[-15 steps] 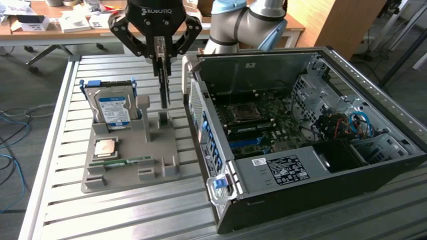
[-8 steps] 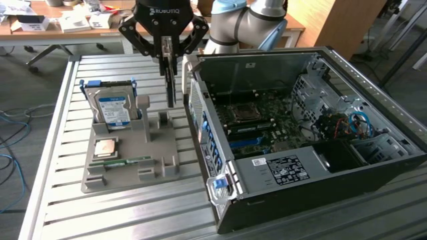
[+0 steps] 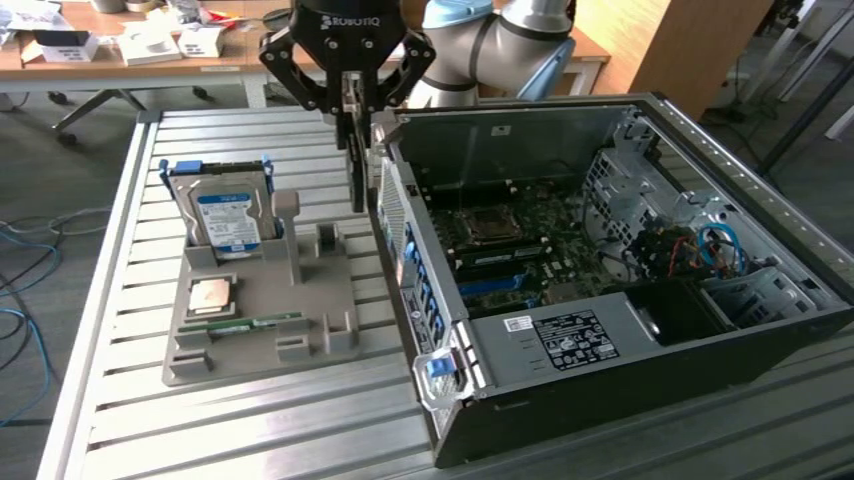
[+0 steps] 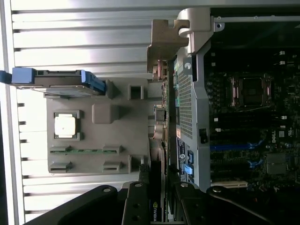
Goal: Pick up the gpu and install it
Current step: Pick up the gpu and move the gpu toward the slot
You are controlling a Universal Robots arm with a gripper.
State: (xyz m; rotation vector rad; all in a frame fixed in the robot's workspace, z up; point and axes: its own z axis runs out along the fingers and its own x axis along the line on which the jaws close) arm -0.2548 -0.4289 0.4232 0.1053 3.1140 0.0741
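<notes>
Exterior view: gripper clamped on the gpu, the card hanging edge-down beneath it, between parts tray and open computer case.

Wrist view: gpu runs out ahead of the fingers, just outside the case wall — pickup done, installation not yet.

I'm reading white "ROBOTIQ" lettering on the black gripper. I'm also making out an Nvidia logo on the thin dark-edged gpu card. The white label on the grey metal power-supply box is coming through too small to read.

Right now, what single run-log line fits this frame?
gripper: shut on gpu | gpu: held vertical, between grey parts tray and open computer case | install: not yet seated in case
</notes>
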